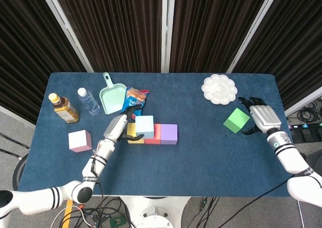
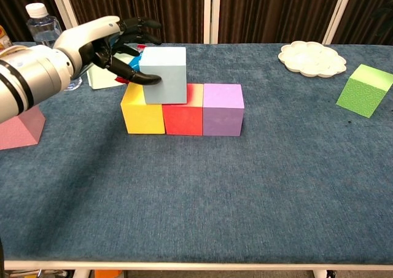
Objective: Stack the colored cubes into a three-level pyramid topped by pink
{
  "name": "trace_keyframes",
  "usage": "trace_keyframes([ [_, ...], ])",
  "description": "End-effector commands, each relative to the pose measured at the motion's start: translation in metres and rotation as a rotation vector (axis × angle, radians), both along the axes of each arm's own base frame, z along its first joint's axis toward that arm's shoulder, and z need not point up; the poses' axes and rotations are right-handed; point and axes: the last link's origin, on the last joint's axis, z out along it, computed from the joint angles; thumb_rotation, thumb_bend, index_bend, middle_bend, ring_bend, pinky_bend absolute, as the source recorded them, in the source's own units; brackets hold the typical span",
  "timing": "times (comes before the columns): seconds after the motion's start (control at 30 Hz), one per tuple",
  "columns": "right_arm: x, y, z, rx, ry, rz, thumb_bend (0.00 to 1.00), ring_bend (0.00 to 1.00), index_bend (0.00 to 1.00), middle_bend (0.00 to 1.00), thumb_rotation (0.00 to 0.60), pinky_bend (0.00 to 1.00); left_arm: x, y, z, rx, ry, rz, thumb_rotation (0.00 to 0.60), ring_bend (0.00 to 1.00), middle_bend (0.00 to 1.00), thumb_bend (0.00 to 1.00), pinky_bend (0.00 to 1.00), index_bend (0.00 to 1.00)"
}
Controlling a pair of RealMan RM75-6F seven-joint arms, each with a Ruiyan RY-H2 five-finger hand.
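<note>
Seating the light blue cube (image 2: 164,74) on the base row is the step in hand, and it is not yet finished cleanly. The left hand (image 2: 101,42) grips this cube, thumb on its near face and the other fingers curled behind; whether the grip carries any of the weight cannot be told. The cube rests across the seam between the yellow cube (image 2: 142,110) and the red cube (image 2: 182,111), sitting about evenly over the two in the chest view, with the purple cube (image 2: 223,108) touching the red one at the row's right end. For good work the cube should bridge yellow and red evenly and lie square to the row, leaving the red-purple seam free for a second upper cube. Release should be straight and slow, fingers spreading before the hand draws back toward the left, so the base row is not nudged. The right hand (image 1: 263,118) lies just beside the green cube (image 1: 236,120), fingers spread, holding nothing. The pink cube (image 1: 80,140) stands well apart at the table's left, reserved for the apex. Risk noted: a dragging thumb could twist the light blue cube off the seam.
</note>
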Motion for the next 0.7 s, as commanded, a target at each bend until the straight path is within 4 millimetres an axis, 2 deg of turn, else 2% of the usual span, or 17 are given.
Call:
trace_keyframes([
  [0.03, -0.001, 0.001, 0.002, 0.007, 0.01, 0.0, 0.0, 0.0, 0.0, 0.16, 0.6, 0.0, 0.0, -0.001, 0.0, -0.002, 0.002, -0.004, 0.6, 0.02, 0.12, 0.15, 0.12, 0.09],
  [0.4, -0.006, -0.001, 0.022, 0.046, 0.156, 0.044, 0.0, 0.0, 0.0, 0.1, 0.6, 0.0, -0.009, -0.013, 0.014, 0.016, -0.005, -0.021, 0.6, 0.0, 0.07, 0.14, 0.12, 0.09],
  [0.7, -0.013, -0.003, 0.021, 0.056, 0.295, 0.071, 0.0, 0.0, 0.0, 0.08, 0.6, 0.0, -0.046, -0.02, 0.046, 0.151, 0.026, 0.023, 0.6, 0.0, 0.04, 0.14, 0.12, 0.09],
])
